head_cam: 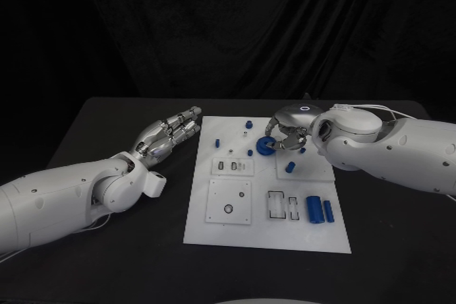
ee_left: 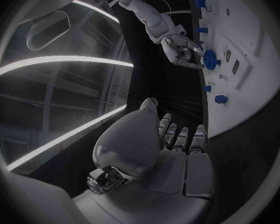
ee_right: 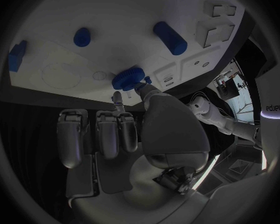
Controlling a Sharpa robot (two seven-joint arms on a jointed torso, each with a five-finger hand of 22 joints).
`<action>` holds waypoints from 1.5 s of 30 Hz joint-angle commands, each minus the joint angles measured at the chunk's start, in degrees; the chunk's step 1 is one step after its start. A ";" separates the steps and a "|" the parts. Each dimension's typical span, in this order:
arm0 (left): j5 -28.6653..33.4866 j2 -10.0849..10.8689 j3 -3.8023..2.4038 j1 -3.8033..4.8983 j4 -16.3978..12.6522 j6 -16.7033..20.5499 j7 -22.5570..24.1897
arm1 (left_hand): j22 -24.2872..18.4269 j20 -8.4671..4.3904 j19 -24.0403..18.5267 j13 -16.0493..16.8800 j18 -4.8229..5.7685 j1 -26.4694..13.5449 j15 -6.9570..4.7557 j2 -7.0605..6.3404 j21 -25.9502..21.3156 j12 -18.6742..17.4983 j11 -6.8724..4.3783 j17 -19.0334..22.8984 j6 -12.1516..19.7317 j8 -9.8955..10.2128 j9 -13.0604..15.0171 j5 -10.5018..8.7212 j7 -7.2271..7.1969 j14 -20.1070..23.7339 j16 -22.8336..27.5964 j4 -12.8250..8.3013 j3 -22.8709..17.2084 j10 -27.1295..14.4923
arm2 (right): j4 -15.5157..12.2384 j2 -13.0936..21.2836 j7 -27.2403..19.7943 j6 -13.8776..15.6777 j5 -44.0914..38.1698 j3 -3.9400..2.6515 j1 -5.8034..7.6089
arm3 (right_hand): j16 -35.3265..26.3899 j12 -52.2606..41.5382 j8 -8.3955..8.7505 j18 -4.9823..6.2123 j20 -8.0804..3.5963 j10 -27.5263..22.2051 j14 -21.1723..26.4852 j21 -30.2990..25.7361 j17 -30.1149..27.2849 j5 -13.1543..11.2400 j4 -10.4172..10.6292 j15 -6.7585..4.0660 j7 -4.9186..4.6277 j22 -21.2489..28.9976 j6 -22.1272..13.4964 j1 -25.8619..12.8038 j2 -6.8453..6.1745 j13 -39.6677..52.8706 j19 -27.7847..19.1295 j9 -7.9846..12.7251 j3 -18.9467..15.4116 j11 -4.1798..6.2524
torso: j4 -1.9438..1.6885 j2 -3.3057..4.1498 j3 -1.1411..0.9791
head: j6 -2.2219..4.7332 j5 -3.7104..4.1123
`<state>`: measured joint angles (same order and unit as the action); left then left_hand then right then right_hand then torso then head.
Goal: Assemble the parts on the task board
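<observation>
One blue round part, a gear by the look of it point(head_cam: 265, 144), is the thing in hand: it sits over the far middle of the board point(head_cam: 228, 233), pinched at its rim between the thumb and a finger of the right hand point(head_cam: 285, 136). In the right wrist view the gear point(ee_right: 128, 77) is held at the fingertips while the other fingers point(ee_right: 105, 134) lie curled and close together below it, clear of the board. That light pinch at the edge probably keeps the gear's face level and its middle free, as would suit lowering it onto a seat; whether it already touches the board I cannot tell.

Just beside it stand a few small blue pegs point(head_cam: 247, 124), upright in the far part of the board, likely already seated. Near it, toward the left, is a raised white block with two slots point(head_cam: 234, 166), and nearer again a block with a round recess point(head_cam: 229, 210). Two blue cylinders point(head_cam: 313, 209) lie side by side at the board's near right, apparently waiting their turn.

The left hand point(head_cam: 169, 136) hangs just off the board's far left edge, holding nothing, its fingers straight and pressed together; the left wrist view shows them point(ee_left: 180, 137) the same. It seems parked there to leave the right hand room.
</observation>
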<state>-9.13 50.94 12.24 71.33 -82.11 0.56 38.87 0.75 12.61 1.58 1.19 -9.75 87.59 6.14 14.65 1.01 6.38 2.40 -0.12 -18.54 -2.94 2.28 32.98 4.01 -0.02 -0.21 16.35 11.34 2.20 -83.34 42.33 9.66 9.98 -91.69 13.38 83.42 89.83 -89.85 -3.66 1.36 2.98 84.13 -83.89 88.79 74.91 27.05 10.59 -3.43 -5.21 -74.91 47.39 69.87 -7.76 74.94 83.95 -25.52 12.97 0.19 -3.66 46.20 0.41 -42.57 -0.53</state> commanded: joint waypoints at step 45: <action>-0.22 -0.38 -0.04 -0.11 0.31 -1.39 1.40 | 0.08 0.72 0.00 0.06 -0.57 0.29 0.59 -0.17 0.39 0.01 0.56 0.09 0.45 -0.22 -0.05 0.06 0.18 -0.05 0.16 -0.04 -0.48 -0.10 | 0.27 -0.96 1.75 -1.61 -1.99 -0.03 -0.53 | 0.17 -0.15 -0.54 -0.83 0.23 5.87 -6.11 -0.57 15.09 0.21 1.51 0.08 0.64 -14.40 -3.42 2.21 -1.03 15.06 4.84 4.40 -1.96 0.07 | -0.10 0.02 0.09 | -0.50 0.19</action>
<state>-9.14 50.65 12.24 71.33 -81.77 0.10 38.87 0.74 13.02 1.58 1.19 -9.75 87.59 6.35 14.65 1.01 6.38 2.59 -0.09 -18.33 -2.94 2.28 32.98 4.21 -0.24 -0.21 16.19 11.18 1.95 -83.09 41.39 10.22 9.10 -92.40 13.38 83.04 89.83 -89.85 -3.95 1.36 3.17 83.93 -84.06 88.52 74.90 27.03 12.47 -3.27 -4.49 -74.94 43.75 71.48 -8.73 74.92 84.15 -21.13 11.07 -0.01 -3.75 46.21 0.50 -43.03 -0.35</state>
